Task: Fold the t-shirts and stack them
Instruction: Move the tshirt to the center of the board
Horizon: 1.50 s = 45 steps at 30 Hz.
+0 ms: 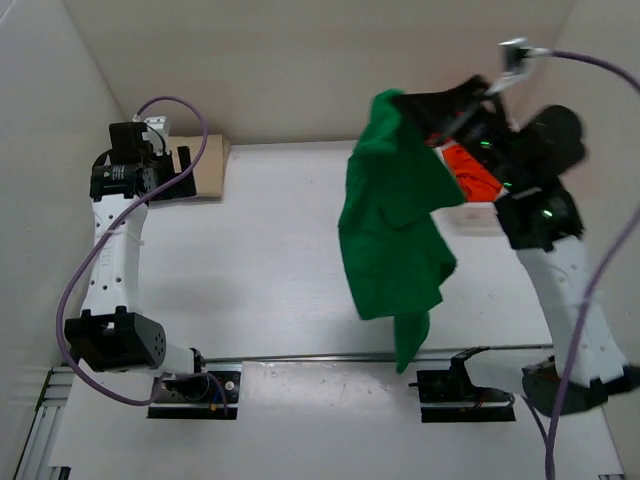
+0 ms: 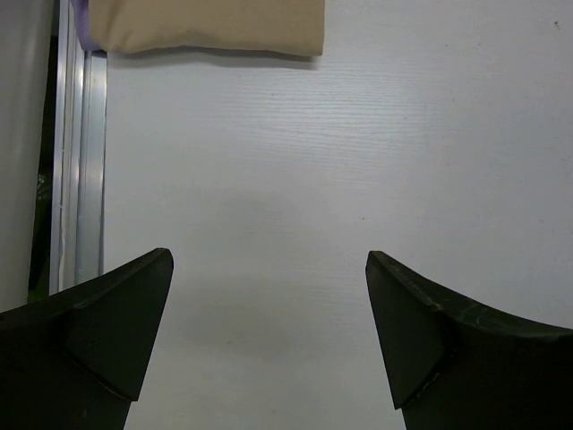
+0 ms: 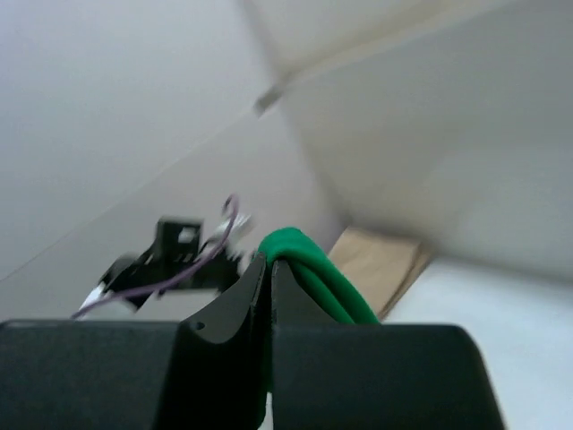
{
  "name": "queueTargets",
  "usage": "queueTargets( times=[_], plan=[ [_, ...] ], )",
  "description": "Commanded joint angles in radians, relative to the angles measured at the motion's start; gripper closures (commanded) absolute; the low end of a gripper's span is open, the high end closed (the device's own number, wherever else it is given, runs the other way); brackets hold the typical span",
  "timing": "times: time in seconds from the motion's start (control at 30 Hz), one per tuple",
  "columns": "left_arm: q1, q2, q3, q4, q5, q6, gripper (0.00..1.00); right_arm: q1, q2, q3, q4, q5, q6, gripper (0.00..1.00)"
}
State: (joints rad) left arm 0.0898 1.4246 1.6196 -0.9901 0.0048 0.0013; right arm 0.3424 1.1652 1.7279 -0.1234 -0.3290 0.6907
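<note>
Green shirt point(image 1: 390, 230) hangs in mid-air over the right half of the table point(image 1: 250, 280). The right gripper point(image 1: 405, 98) pinches it at its top edge, jaws pressed together on a bunched fold. The cloth drapes long, crumpled and unfolded, narrowing to a tail at the bottom. Behind it the orange shirt point(image 1: 470, 170) lies rumpled beside the right arm. The tan shirt point(image 1: 205, 165) sits folded flat at the far left corner, just ahead of the left gripper point(image 2: 269, 305), whose fingers are spread wide and hold nothing.
</note>
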Motion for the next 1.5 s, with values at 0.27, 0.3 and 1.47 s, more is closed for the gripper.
queueTargets(
  times=[0.27, 0.3, 1.47],
  plan=[
    [0.034, -0.007, -0.026, -0.030, -0.019, -0.001, 0.00, 0.127, 0.505, 0.064, -0.468, 0.263, 0.260, 0.46],
    [0.034, -0.007, -0.026, -0.041, -0.006, -0.001, 0.00, 0.065, 0.580, 0.064, -0.517, 0.233, 0.232, 0.43],
    [-0.338, 0.658, -0.108, 0.103, -0.229, -0.001, 0.90, 0.506, 0.722, -0.533, -0.480, 0.070, -0.449, 1.00]
  ],
)
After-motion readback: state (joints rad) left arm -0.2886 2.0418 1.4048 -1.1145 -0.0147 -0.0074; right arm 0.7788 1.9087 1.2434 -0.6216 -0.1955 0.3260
